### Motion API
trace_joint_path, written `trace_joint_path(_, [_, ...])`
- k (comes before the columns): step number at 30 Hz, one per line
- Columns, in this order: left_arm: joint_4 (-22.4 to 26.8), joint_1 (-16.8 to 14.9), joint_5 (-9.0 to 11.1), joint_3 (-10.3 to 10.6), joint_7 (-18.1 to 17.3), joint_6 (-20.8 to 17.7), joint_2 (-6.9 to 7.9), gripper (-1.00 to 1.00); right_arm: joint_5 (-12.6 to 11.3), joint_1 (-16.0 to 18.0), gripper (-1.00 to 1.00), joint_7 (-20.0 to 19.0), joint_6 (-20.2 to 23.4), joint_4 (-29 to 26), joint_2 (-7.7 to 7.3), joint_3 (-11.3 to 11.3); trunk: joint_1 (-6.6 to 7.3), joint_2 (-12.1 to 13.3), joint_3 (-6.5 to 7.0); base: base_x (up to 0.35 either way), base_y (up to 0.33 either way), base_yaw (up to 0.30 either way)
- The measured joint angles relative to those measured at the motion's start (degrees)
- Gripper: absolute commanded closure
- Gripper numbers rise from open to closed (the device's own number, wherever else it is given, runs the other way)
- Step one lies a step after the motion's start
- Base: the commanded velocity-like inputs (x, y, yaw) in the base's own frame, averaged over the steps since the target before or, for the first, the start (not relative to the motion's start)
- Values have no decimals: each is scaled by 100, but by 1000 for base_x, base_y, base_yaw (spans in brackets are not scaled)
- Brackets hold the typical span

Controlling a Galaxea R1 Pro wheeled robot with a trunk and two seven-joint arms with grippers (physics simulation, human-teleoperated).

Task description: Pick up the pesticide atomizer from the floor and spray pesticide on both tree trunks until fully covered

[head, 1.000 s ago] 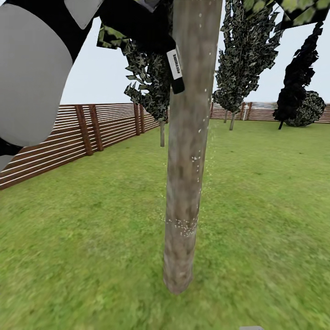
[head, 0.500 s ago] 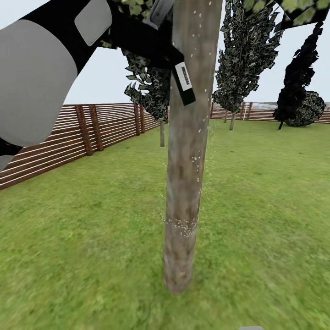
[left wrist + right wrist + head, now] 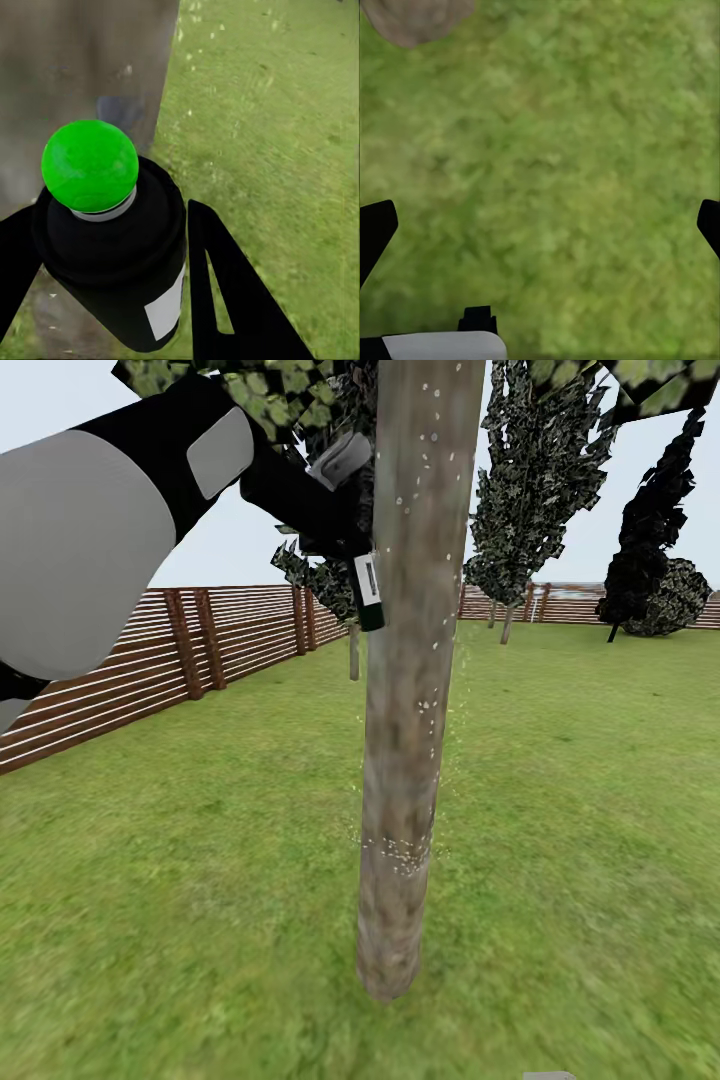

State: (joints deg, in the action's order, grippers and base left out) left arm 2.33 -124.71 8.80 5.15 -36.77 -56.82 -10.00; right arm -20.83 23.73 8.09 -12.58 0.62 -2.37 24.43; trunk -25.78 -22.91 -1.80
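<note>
Garden lawn (image 3: pixel 200 880) | my left gripper (image 3: pixel 112 247) clamps the pesticide atomizer (image 3: pixel 105 225) beside the speckled tree trunk (image 3: pixel 410 690) | my right gripper (image 3: pixel 540 225) hangs wide open, empty, over grass.

Bright, flat daylight; no cast shadows (wrist views blurred).

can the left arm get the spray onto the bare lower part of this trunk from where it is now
Probably yes. The left gripper holds the pesticide atomizer right beside the tree trunk, with nothing between them. White specks sit mostly higher up; the lower stretch near the grass looks open, so lowering the arm should do.
</note>
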Motion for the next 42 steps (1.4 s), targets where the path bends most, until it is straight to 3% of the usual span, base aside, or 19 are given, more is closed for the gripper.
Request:
trace_joint_path(1, [21, 0, -6, 9, 315, -2, 0, 100, 0, 0, -100, 0, 1, 0, 0, 0, 0, 0, 0, 0, 0, 0])
trace_joint_path(3, [214, -1, 15, -23, 601, -7, 0, 100, 0, 0, -100, 0, -1, 0, 0, 0, 0, -1, 1, 0, 0, 0])
trace_joint_path(7, [896, -1, 24, -38, 711, -15, 0, 100, 0, -2, -100, 0, -1, 0, 0, 0, 0, -1, 1, 0, 0, 0])
trace_joint_path(9, [989, 0, 30, -82, 721, -22, 0, 100, 0, 0, -100, 0, 1, 0, 0, 0, 0, 0, 0, 0, 0, 0])
trace_joint_path(12, [735, 1, 17, -110, 713, -17, 0, 100, 0, 0, -100, 0, -3, 0, 0, 0, 0, 1, 0, 0, 0, 0])
trace_joint_path(14, [182, 3, 10, -102, 707, -5, 0, 100, 0, -2, -100, 0, 0, 0, 0, 0, 0, 2, -1, 0, 0, 0])
trace_joint_path(18, [-52, 18, 33, -131, 684, 28, 0, 100, 0, -1, -100, 0, 1, 0, 0, 0, 0, 0, 0, 0, 0, 0])
trace_joint_path(19, [-59, 23, 55, -152, 323, 24, 0, 100, 0, 0, -100, 0, 0, 0, 0, 0, 0, 1, 0, 0, 0, 0])
trace_joint_path(21, [-40, 25, 85, -177, -728, 17, 0, 100, 0, -1, -100, 0, -1, 0, 0, 0, 0, -1, 0, 0, 0, 0])
trace_joint_path(23, [-29, 26, 29, -89, -919, 40, 0, 100, 0, 0, -100, 0, -2, 0, 0, 0, 0, 0, 0, 0, 0, 0])
trace_joint_path(29, [170, 26, 45, -93, -1014, 32, 0, 100, 0, 0, -100, 0, 1, 0, 0, 0, 0, 0, 0, 0, 0, 0])
trace_joint_path(37, [-63, 97, -21, -85, -985, 45, 0, 100, 0, 0, -100, 0, -1, 0, 0, 0, 0, 1, 0, 0, 0, 0])
trace_joint_path(39, [-68, 245, -412, -50, -988, 52, 0, 100, 0, 0, -100, 0, -2, 0, 0, 0, 0, 1, -1, 0, 0, 0])
trace_joint_path(42, [-68, 584, -573, -76, -976, 62, 0, 100, 0, -1, -100, 0, -1, 0, 0, -1, 0, 1, -1, 0, 0, 0])
